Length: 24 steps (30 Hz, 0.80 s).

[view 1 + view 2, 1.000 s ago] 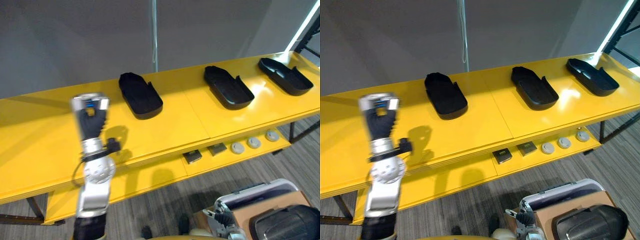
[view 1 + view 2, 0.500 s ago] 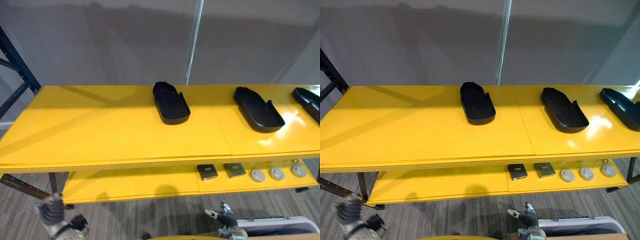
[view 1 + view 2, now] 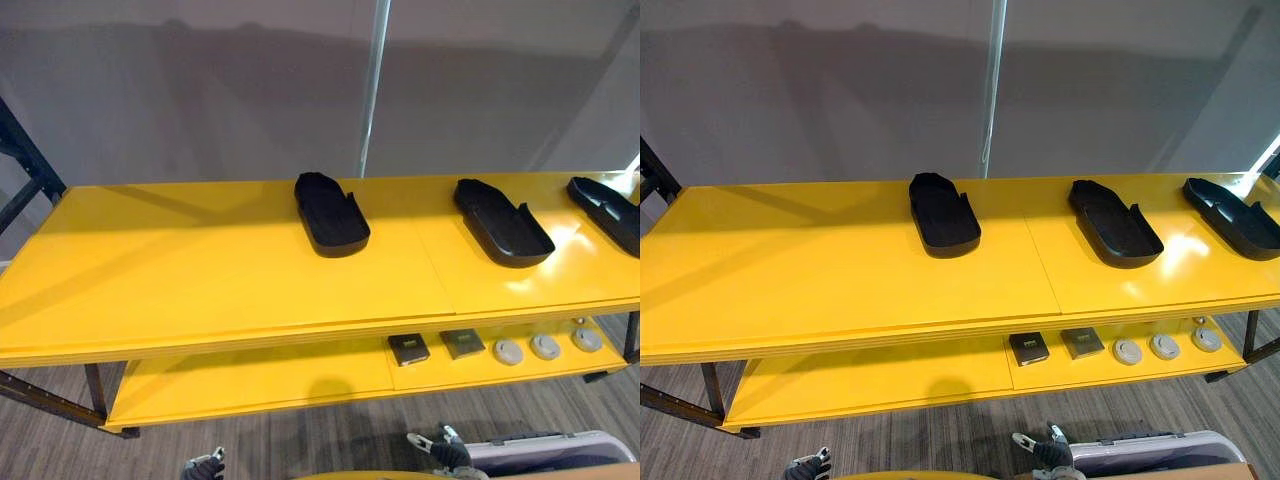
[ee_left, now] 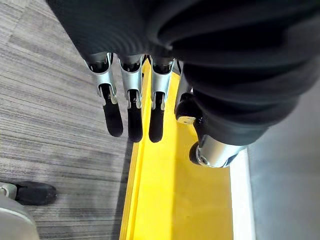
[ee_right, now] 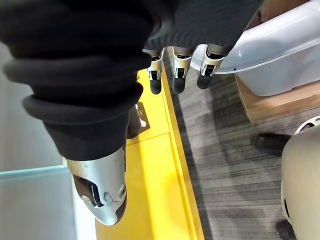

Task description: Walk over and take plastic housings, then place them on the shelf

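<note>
Three black plastic housings lie open side up on the yellow shelf top [image 3: 180,260]: one in the middle [image 3: 331,213], one to its right [image 3: 503,221] and one at the right edge [image 3: 607,212]. My left hand [image 4: 128,115] hangs low beside the shelf's yellow front edge, fingers straight, holding nothing; it shows at the bottom of the left eye view [image 3: 205,466]. My right hand [image 5: 177,75] also hangs down open and empty, low in the left eye view [image 3: 437,450].
The lower shelf [image 3: 250,375] carries two dark square parts [image 3: 409,348] and three round grey discs [image 3: 545,346] at its right. A white bin [image 3: 560,450] on a cardboard box sits by my right side. A dark rack upright [image 3: 20,160] stands at far left.
My left arm, raised over the shelf top a second ago, has dropped below the shelf front, and its fingers now hang straight. The camera has turned, so the whole shelf view has shifted.
</note>
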Tool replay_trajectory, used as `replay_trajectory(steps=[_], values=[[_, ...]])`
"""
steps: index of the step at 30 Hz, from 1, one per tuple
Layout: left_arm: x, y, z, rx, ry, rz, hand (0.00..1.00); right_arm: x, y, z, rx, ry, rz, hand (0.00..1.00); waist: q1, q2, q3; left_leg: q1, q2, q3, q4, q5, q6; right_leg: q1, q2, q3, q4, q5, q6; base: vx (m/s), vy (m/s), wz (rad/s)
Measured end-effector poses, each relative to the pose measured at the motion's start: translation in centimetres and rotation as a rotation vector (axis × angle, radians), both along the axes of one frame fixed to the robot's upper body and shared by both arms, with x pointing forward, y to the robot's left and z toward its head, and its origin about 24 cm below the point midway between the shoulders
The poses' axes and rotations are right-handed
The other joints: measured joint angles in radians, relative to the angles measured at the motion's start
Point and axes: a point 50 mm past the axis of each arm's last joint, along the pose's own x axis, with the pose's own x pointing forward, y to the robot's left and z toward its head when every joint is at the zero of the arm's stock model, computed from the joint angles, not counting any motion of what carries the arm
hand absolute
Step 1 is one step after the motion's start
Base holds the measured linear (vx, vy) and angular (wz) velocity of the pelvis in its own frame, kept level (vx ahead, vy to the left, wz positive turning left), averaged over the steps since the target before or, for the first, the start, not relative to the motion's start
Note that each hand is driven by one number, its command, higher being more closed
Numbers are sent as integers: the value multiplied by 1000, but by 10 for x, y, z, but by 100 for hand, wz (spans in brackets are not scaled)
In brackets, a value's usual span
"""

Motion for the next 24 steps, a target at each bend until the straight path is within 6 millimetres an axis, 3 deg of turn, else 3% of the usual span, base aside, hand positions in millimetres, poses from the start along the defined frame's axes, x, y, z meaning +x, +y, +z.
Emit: replay_trajectory(steps=[10,12,14,16,19,24], values=[[22,-16,-1,-2,-10,-175,0,16,-1,2,-11,-25,-8,0,-23,8,21,17,4,20,6,-9,-4,15,6,12,-18,3,-2,7,0,-4],[31,-18,1,4,-30,-196,0,19,-1,3,-13,-33,-7,0,-24,2,44,-34,10,21,117,-66,-3,16,5,18,-13,3,-2,-39,-11,-8],[36,-22,2,4,-38,-233,0,22,-4,5,-23,-43,-8,0,-23,14,57,-77,25,26,223,-123,-3,4,13,38,0,1,-4,-41,-7,-25],[40,-25,2,1,-46,-246,0,25,-6,7,-29,-57,-18,0,-23,22,62,-102,28,14,272,-144,-4,-25,18,62,19,-2,-6,-28,10,-35],[51,-28,7,5,-84,-260,0,32,-8,9,-40,-74,-29,0,-24,27,66,-131,18,-91,299,-163,-11,-84,22,121,64,-3,-5,-27,0,-54],[69,-33,16,13,-156,-282,0,50,-5,24,-42,-185,-41,0,-37,13,97,-127,19,52,354,-208,20,-164,25,273,135,10,17,-90,88,-95]])
